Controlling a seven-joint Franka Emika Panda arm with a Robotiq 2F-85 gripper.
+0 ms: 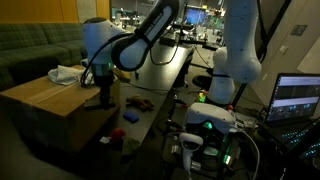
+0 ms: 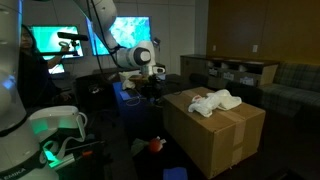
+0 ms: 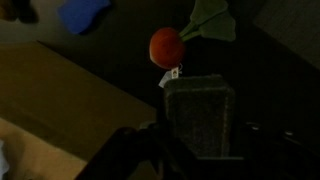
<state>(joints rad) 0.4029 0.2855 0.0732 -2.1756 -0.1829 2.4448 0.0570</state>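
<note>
Wrist view is showing the end effector (image 3: 198,140) gripping a dark grey block (image 3: 198,105) between its two dark fingers. The block is filling the middle of the picture. The picture is dim, so the fingertips themselves are hard to see.

Beyond the block, an orange ball (image 3: 167,47) with a green leaf (image 3: 210,18) is lying on the dark table (image 3: 280,70). A blue thing (image 3: 82,15) is lying further away on the same table. A cardboard box (image 3: 50,95) is standing just beside the end effector.

In both exterior views the arm (image 1: 150,35) is holding the end effector next to the top edge of this box. A white cloth (image 2: 215,101) is lying on top of the box, well apart from the block.
</note>
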